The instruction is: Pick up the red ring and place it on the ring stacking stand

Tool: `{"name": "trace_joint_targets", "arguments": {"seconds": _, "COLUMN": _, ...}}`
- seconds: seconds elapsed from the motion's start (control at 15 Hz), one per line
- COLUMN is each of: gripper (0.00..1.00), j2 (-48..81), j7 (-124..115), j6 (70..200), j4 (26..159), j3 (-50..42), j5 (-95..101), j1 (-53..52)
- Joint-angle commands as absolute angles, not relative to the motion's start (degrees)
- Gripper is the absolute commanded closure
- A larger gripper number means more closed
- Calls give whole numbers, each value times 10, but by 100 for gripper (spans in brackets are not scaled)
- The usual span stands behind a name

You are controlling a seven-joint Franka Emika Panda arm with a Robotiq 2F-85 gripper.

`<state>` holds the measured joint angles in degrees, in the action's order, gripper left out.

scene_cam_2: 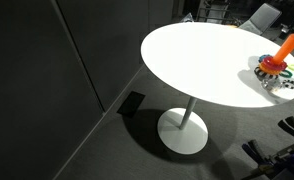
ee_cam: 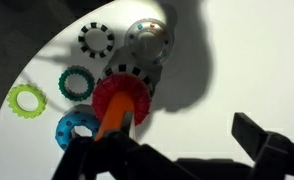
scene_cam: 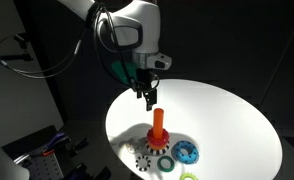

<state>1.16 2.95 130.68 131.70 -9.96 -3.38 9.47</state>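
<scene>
Holds pincer (scene_cam: 147, 100) wide, empty over ring stacking stand (scene_cam: 158, 118) — release likely done, red ring (ee_cam: 132, 95) seated round its base.

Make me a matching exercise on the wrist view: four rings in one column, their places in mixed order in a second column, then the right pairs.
Rings:
1. red ring
2. lime ring
3. teal ring
4. blue ring

Places:
A. between the lime ring and the red ring
B. around the orange stand
C. farthest left in the picture
D. lowest of the loose rings, under the teal one

Pairs: 1-B, 2-C, 3-A, 4-D.
</scene>
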Motion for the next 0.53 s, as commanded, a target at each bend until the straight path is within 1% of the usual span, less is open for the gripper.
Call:
{"name": "trace_joint_targets", "arguments": {"seconds": 0.0, "gripper": 0, "j2": -25, "j7": 37, "j6": 1274, "j4": 1332, "j3": -99, "j5": -20, "j1": 96}}
{"name": "trace_joint_targets", "arguments": {"seconds": 0.27, "gripper": 0, "j2": -47, "j7": 31, "j6": 1247, "j4": 1337, "j3": -99, "j5": 1, "j1": 96}}
{"name": "trace_joint_targets", "arguments": {"seconds": 0.33, "gripper": 0, "j2": -21, "j7": 30, "j6": 1261, "j4": 1323, "j3": -99, "j5": -12, "j1": 95}}
{"name": "trace_joint_targets", "arguments": {"seconds": 0.47, "gripper": 0, "j2": -23, "j7": 30, "j6": 1258, "j4": 1323, "j3": -99, "j5": -11, "j1": 95}}
